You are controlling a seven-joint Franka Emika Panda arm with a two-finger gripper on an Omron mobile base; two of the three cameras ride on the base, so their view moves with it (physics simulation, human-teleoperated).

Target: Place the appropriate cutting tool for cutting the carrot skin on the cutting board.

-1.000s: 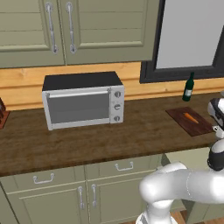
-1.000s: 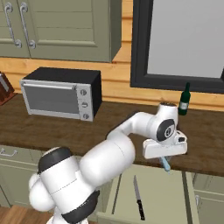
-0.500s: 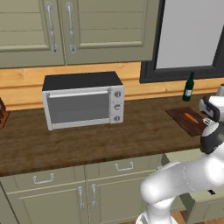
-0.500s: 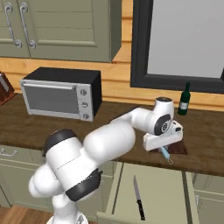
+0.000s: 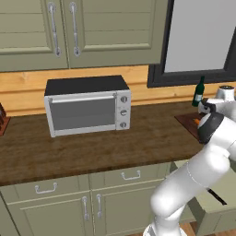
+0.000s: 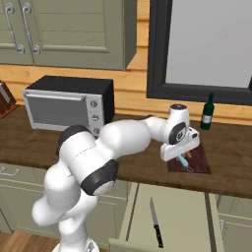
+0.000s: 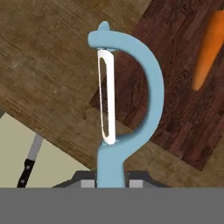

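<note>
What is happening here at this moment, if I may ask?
The robot arm holds a light blue peeler in its shut gripper, over the near edge of the dark cutting board on the counter. A carrot lies on the board. A knife lies in the open drawer below. The peeler appears not yet set down on the board.

Blue peeler [image 7: 127,100] above dark board [image 7: 183,87] corner; orange carrot [image 7: 206,50] on board.
</note>
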